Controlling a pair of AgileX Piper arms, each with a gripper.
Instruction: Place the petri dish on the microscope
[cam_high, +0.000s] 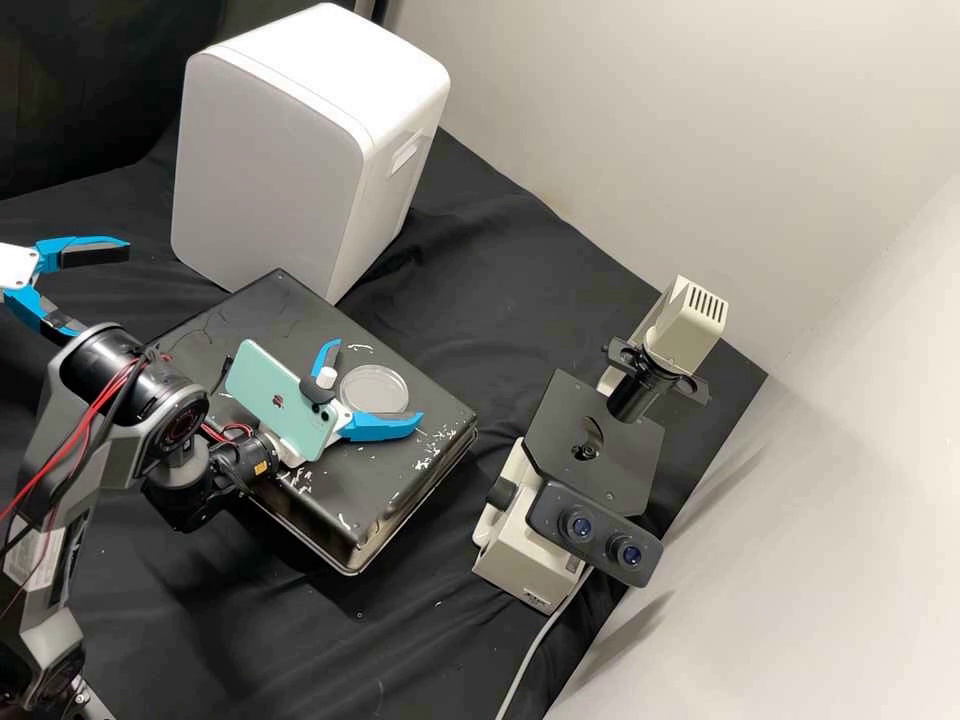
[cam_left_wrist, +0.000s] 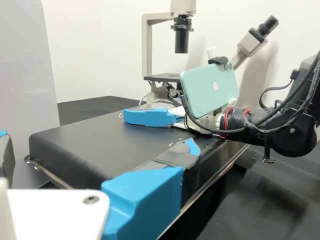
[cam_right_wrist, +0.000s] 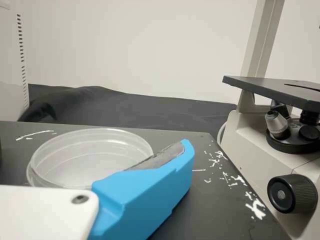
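Note:
A clear petri dish lies flat on a black slab. My right gripper is open at the dish's level, one blue finger on either side of it. In the right wrist view one finger lies close beside the rim. The microscope stands to the right of the slab, its black stage bare. My left gripper hangs open at the far left, off the slab's left end, with nothing between its fingers.
A tall white box stands behind the slab. White flecks mark the slab's surface near the dish. A grey cable runs from the microscope toward the bench's front edge. A pale wall closes the right side.

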